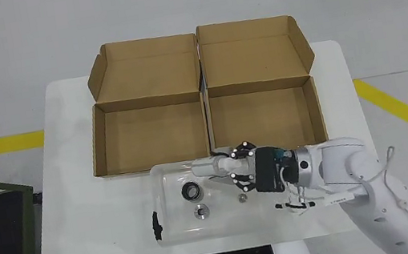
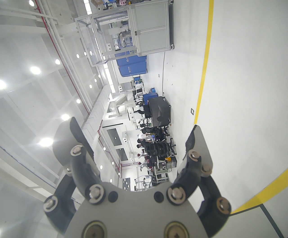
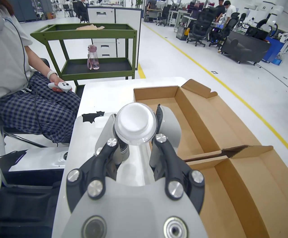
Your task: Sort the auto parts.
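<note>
Behind the clear tray [image 1: 174, 231] stand two open cardboard boxes, the left box [image 1: 149, 136] and the right box [image 1: 264, 121]. Three loose parts [image 1: 201, 212] lie in the tray. Over the tray, the right gripper [image 1: 222, 164] lies level, clamped on one white round part [image 3: 134, 121]. The left gripper [image 2: 134, 126] has its jaws spread and holds nothing.

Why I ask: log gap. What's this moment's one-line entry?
right pincer: shut on white round plastic cap, above clear plastic tray | left pincer: open, holding nothing
</note>
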You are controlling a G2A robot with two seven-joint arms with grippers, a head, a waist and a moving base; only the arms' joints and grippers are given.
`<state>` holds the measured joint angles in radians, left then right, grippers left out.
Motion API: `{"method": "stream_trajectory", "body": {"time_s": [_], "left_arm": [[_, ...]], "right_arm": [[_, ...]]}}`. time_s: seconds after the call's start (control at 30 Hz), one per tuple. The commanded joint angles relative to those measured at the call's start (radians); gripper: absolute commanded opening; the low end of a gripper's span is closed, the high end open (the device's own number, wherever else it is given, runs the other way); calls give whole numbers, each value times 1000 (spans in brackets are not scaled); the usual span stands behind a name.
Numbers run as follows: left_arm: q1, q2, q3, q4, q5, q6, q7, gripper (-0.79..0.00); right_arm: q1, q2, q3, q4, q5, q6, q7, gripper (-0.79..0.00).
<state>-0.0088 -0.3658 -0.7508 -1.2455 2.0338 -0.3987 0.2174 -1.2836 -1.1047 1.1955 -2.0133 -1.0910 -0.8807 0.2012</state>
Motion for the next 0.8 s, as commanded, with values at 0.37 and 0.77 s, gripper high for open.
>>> {"method": "stream_trajectory", "body": {"time_s": [0.37, 0.77], "left_arm": [[0, 0, 0, 0, 0, 0, 0, 0], [0, 0, 0, 0, 0, 0, 0, 0]], "right_arm": [[6, 4, 60, -23, 36, 12, -137, -785], [7, 5, 64, -13, 44, 8, -181, -785]]}}
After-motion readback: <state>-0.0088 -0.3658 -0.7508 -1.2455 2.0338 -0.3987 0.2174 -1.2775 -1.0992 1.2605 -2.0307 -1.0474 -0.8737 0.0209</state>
